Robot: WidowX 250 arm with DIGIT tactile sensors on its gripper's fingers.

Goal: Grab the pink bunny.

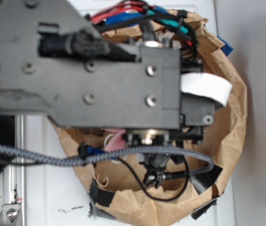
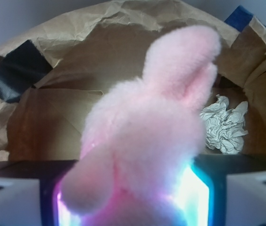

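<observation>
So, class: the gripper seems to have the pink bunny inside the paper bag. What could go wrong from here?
1. The pink bunny is soft plush, and the wrist view shows only its lower part between the lit pads; it might slip out on lifting.
2. The paper bag has crumpled walls close around the arm, and the cables hanging inside could snag and drag it.
3. The crumpled paper ball lies just behind and could be knocked.
</observation>
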